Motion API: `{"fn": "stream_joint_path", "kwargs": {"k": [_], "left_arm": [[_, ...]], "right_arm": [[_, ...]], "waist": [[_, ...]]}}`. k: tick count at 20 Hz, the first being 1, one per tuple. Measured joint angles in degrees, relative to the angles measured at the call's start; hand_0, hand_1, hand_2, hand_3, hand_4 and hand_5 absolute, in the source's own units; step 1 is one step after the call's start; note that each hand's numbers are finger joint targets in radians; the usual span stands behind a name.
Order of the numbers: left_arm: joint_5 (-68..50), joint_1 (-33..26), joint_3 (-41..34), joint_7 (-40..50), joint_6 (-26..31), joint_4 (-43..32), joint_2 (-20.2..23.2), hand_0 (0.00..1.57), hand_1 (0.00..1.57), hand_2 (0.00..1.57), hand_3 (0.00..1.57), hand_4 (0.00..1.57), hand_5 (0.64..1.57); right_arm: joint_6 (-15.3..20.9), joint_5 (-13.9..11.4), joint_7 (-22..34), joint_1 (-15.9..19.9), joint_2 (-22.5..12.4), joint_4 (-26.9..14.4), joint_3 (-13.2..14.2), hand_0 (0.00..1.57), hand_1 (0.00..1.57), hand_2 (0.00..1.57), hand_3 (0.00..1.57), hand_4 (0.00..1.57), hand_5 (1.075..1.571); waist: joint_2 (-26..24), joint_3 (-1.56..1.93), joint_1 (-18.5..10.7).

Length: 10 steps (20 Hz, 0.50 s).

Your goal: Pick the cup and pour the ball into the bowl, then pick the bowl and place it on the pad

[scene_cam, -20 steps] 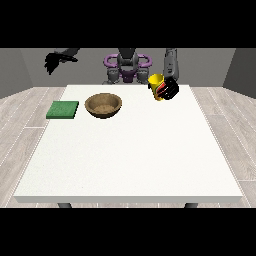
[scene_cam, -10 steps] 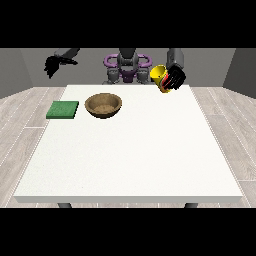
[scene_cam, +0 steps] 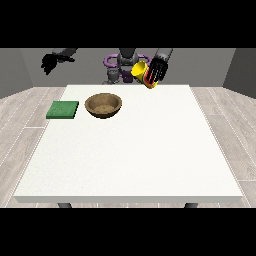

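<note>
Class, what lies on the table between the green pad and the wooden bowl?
Nothing: the front view shows only bare white table between the green pad and the wooden bowl.

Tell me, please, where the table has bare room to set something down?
The whole near half and the right side of the table are bare. Things cluster only at the far left: the bowl and green pad, with a narrow strip between them.

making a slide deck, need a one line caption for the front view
The hand at the view's right holds a tilted yellow cup above the white table, right of the wooden bowl and green pad.
</note>
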<state>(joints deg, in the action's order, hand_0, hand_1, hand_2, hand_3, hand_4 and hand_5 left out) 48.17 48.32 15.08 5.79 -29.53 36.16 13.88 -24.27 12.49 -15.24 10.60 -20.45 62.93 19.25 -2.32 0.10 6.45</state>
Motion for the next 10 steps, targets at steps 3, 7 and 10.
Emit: {"fn": "stream_joint_path", "kwargs": {"k": [3,7,10], "left_arm": [[6.96,3.14,4.43,5.03,0.80,-1.02,-0.81,1.54,1.54,1.57,1.57,1.48,1.334],[15.75,5.19,11.47,9.85,4.06,-2.24,-3.77,1.48,1.48,1.57,1.57,1.57,1.204],[21.23,7.40,16.06,12.25,7.82,-3.23,-6.35,1.49,1.49,1.57,1.57,1.57,1.019]], "right_arm": [[-0.79,0.20,-0.29,0.46,-0.63,-1.32,0.30,0.00,0.00,0.00,0.00,0.00,1.571],[-1.80,0.30,-0.61,-0.12,-1.70,-3.53,0.94,0.00,0.00,0.00,0.00,0.00,1.571],[-1.96,-0.12,-1.62,0.37,-1.59,-4.19,0.70,0.00,0.00,0.00,0.00,0.00,1.571]], "waist": [[-0.62,0.03,0.19],[-2.23,0.05,0.11],[-1.79,0.04,0.54]]}}
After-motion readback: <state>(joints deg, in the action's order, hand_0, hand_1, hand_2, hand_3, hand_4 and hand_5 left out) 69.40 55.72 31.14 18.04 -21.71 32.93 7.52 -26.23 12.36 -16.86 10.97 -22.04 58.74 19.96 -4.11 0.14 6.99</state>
